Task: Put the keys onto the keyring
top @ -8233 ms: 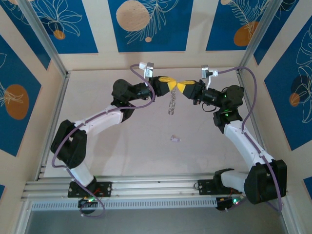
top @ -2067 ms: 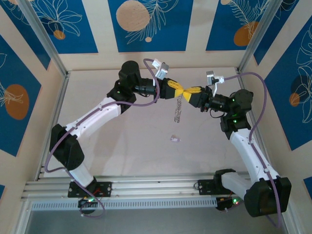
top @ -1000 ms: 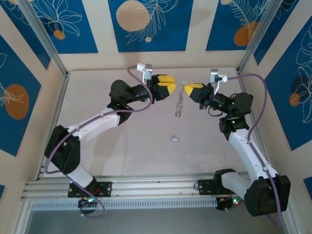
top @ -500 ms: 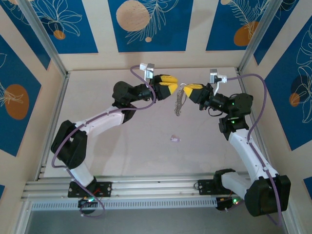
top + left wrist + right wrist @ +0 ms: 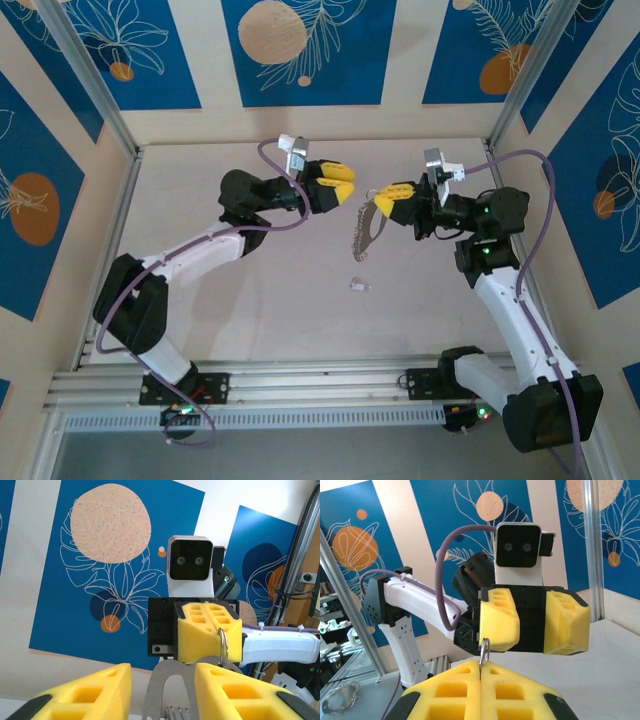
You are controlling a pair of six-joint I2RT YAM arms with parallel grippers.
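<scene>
My right gripper [image 5: 378, 200] is shut on the small split ring [image 5: 484, 650] at the top of the keyring [image 5: 361, 235]. The keyring is a dark-grey loop with a fringe of tiny silvery pieces, and it hangs free above the table. My left gripper [image 5: 348, 184] faces it from the left, open and holding nothing, a short way off. In the left wrist view the loop [image 5: 161, 680] shows beyond the gap between my fingers [image 5: 85, 695], below the right gripper [image 5: 209, 635]. One tiny pale key [image 5: 358, 285] lies on the table below both grippers.
The pale tabletop [image 5: 250, 300] is walled by blue-and-cream panels and aluminium posts [image 5: 90, 90]. An aluminium rail [image 5: 320, 385] runs along the near edge by the arm bases. Purple cables [image 5: 520, 170] loop off both wrists.
My left gripper has drawn back to the left, widening the gap. The right gripper has come slightly nearer and lower, and the keyring has swung with it.
</scene>
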